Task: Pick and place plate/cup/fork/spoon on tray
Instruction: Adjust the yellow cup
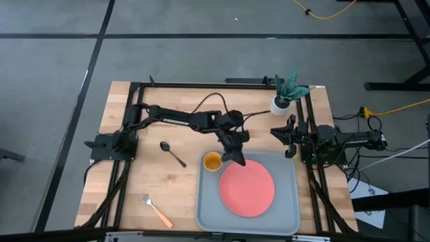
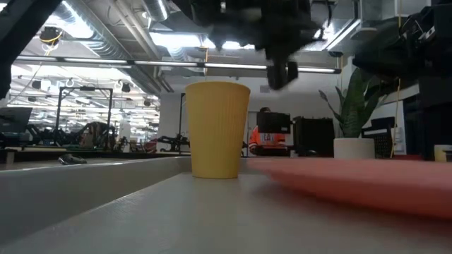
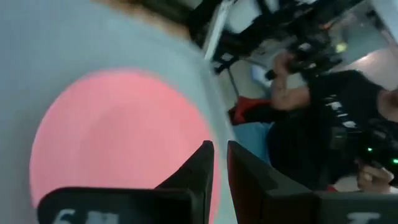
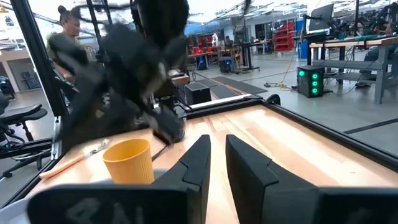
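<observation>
The coral-pink plate lies flat in the light grey tray and also shows in the left wrist view. The yellow-orange cup stands upright in the tray's far left corner, also in the low view. The dark spoon and the orange-handled fork lie on the wooden table left of the tray. My left gripper hovers above the tray's far edge between cup and plate, shut and empty. My right gripper waits at the table's right, slightly open.
A white pot with a green plant stands at the table's far right corner. Black frame rails run along the table's far, left and right sides. Bare wood lies left of the tray around the spoon and fork. People show in the room beyond.
</observation>
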